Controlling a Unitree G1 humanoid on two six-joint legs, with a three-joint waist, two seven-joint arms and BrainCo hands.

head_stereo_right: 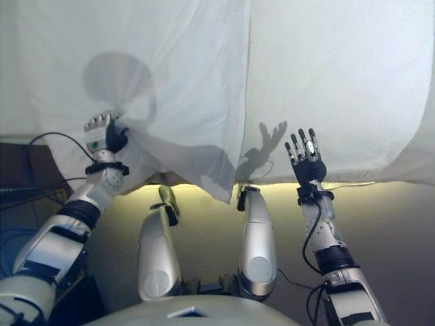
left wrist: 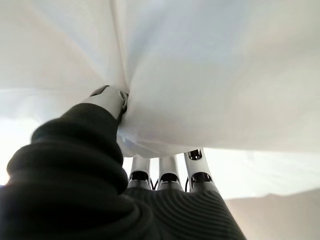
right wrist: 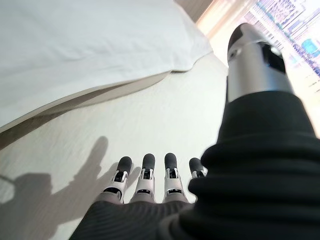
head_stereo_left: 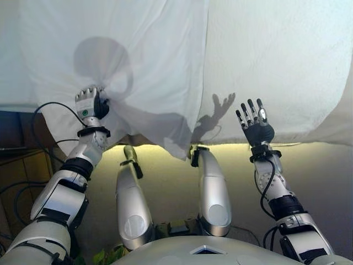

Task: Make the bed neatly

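Two hands up at the near edge of the bed (head_stereo_left: 287, 66). Left hand (head_stereo_left: 89, 105) near the bed's near left corner, fingers (left wrist: 169, 172) and thumb clamped on a gathered bunch of the white sheet (head_stereo_left: 143, 61). Sheet pulled into radiating creases at the grasp, spread over the left part of the bed and hanging past the near edge in a loose fold ending in a point near the middle. Right edge of the sheet running away from the near edge as a straight line, roughly midway across the bed. Right of that line, a bare pale textured cover on the bed, draped over the near edge and down the side. Right hand (head_stereo_left: 255, 122) raised toward the right part of the near edge, palm facing up, fingers (right wrist: 148, 167) apart and straight, holding nothing, apart from the sheet. In the right wrist view, a thicker white layer (right wrist: 90, 45) lying across the far part of the pale cover, its hemmed edge slightly lifted. Dark floor and wooden boards (head_stereo_left: 16, 176) below the left corner.
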